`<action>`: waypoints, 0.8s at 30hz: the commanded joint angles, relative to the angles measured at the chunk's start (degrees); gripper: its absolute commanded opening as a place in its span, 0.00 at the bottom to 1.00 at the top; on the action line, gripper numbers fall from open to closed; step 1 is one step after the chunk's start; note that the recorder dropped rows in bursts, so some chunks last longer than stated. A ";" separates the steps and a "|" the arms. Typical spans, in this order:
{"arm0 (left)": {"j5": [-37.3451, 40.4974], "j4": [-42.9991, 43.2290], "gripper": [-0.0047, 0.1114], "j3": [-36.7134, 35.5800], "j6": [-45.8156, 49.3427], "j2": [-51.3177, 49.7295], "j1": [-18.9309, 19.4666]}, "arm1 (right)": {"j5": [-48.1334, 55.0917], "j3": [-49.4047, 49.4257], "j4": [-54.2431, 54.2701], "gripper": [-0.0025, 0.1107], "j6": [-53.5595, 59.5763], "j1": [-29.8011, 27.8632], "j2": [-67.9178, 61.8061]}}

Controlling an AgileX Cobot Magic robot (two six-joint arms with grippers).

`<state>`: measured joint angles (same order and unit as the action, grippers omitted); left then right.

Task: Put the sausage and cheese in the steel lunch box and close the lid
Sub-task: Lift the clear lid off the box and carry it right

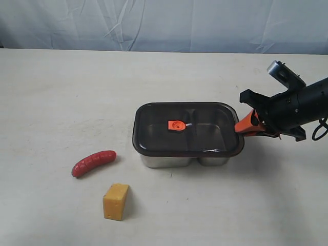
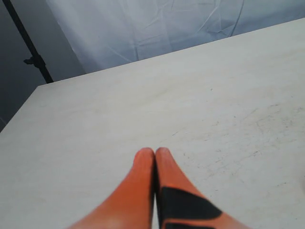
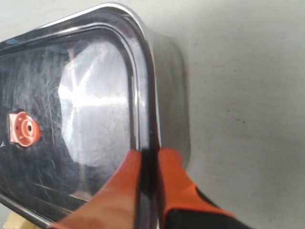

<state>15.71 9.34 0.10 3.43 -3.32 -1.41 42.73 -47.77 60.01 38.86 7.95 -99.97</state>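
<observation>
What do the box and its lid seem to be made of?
The box looks like polished steel: its wall is bright and mirror-like. The lid is probably dark translucent plastic: the box's inside shows through it, and fine scratches catch the light in the right wrist view.

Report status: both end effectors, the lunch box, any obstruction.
Status: left end effector shut, empty. Then right end effector shut on lid rim, lid on steel lunch box. Both sausage and cheese outside on table; lid blocks loading.
</observation>
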 commanded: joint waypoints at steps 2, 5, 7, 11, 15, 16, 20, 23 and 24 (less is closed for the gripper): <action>-0.78 -0.01 0.04 -0.10 -0.23 0.30 0.15 | 1.41 -0.05 -0.60 0.02 0.34 0.10 3.04; -0.78 -0.01 0.04 -0.10 -0.23 0.30 0.15 | 1.41 -0.05 -0.73 0.02 0.44 0.10 4.95; -0.78 -0.01 0.04 -0.10 -0.23 0.30 0.15 | 1.50 -0.05 -1.41 0.02 0.44 0.10 6.27; -0.78 -0.01 0.04 -0.10 -0.23 0.30 0.15 | 1.65 -0.05 -2.22 0.02 0.44 0.10 8.68; -0.78 -0.01 0.04 -0.10 -0.23 0.30 0.15 | 1.86 -0.05 -2.22 0.02 0.44 0.10 11.09; -0.78 -0.01 0.04 -0.10 -0.23 0.30 0.15 | 1.86 -0.05 -2.22 0.02 0.63 0.10 11.75; -0.78 -0.01 0.04 -0.10 -0.23 0.30 0.15 | 1.86 -0.05 -2.05 0.02 1.45 0.10 13.97; -0.78 -0.01 0.04 -0.10 -0.23 0.30 0.15 | 1.86 -0.05 -0.82 0.02 1.94 0.10 16.55; -0.78 -0.01 0.04 -0.10 -0.23 0.30 0.15 | 1.86 -0.05 -0.09 0.01 2.26 0.10 17.02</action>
<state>15.71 9.34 0.10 3.43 -3.32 -1.41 44.43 -47.77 58.77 39.73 8.06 -84.63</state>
